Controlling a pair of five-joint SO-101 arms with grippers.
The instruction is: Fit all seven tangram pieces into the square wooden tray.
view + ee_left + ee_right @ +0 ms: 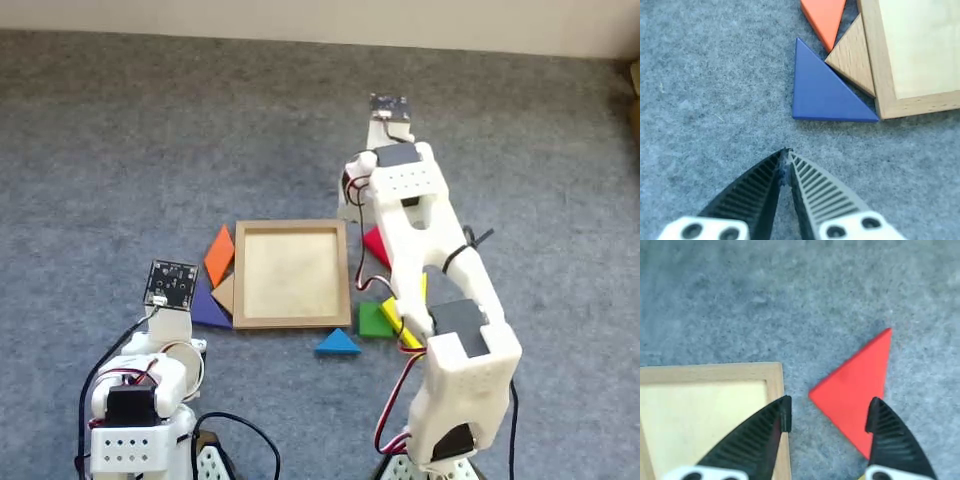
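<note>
Grey carpet (150,130), wooden tray (291,322), tangram pieces (338,343)

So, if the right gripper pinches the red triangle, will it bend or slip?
The red triangle looks flat and stiff with crisp edges, so it probably will not bend. It lies flat on the fuzzy grey mat, so it offers little edge to grab and may slip out. Pushed, it would likely slide, not roll.

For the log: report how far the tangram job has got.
Done: nothing; the tray holds no piece. In hand: the right gripper is open by the red triangle; the left gripper is shut near the large blue triangle. Left: all seven placements.
</note>
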